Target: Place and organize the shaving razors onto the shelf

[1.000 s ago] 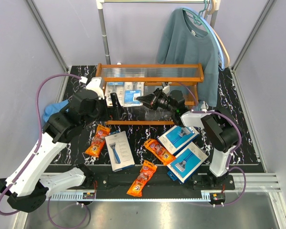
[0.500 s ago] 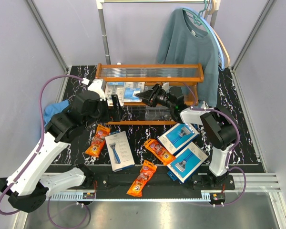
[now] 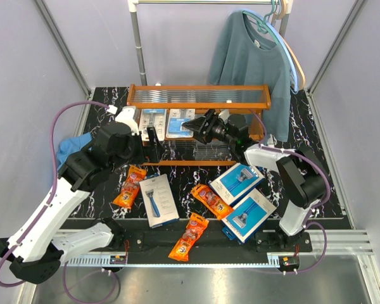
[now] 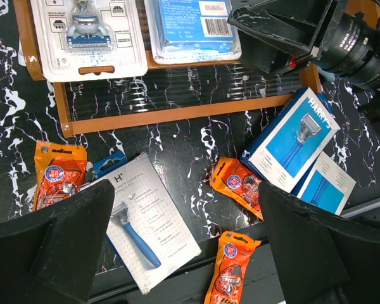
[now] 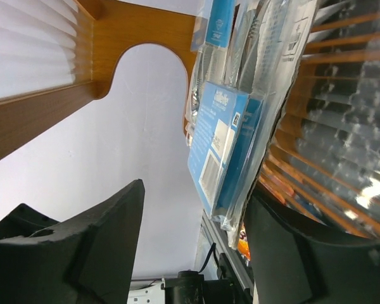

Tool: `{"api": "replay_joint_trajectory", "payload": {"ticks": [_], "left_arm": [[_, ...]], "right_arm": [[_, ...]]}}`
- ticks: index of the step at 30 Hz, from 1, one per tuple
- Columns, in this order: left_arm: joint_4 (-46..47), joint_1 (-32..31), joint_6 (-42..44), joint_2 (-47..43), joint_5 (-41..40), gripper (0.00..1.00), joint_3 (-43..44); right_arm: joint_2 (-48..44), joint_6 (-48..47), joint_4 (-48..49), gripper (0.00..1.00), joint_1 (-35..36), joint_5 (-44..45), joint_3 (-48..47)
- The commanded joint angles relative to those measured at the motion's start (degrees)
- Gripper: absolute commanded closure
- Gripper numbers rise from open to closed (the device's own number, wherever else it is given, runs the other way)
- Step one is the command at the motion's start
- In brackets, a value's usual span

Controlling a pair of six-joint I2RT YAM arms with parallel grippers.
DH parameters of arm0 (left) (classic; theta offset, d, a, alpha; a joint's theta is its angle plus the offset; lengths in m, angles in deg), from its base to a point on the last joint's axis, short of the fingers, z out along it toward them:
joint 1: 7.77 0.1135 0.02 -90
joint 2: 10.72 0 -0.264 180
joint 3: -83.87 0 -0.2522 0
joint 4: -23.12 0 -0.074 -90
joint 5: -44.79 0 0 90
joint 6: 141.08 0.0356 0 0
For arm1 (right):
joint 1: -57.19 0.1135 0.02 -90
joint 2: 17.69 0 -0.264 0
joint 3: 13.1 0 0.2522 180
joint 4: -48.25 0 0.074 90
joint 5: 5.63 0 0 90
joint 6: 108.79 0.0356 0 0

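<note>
Two blister cards [image 3: 152,118] lie on the shelf [image 3: 196,88]; three orange bags [image 3: 130,186] and three boxes [image 3: 158,201] lie before it.

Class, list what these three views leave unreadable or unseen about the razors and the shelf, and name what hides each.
Blue cloth, top view: mostly behind the left arm.
Blue blister card, left wrist view: top cut off by the frame edge.
Lower blue box, left wrist view: partly under the upper blue box.
Orange bag, top view: print too small to read.
</note>
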Motion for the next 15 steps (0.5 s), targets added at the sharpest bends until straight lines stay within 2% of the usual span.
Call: {"api": "replay_joint_trajectory", "payload": {"ticks": [1,8,15], "left_arm": [[1.62,0.27,0.84,-1.30,0.44,0.01,-0.41],[1.62,0.18,0.93,-0.86,0.44,0.01,-0.32],[1.70,0.27,0.84,-0.16,0.88,0.01,-0.23]], "right_arm": [[-2.57,-5.48,-11.28,0.27,-0.29,2.24,-0.81],[-6.35,-8.38,-19.81,0.14,-0.38,4.44,-0.19],[-9.16,-10.14,-21.58,0.05,-0.12,5.85,1.56]]}}
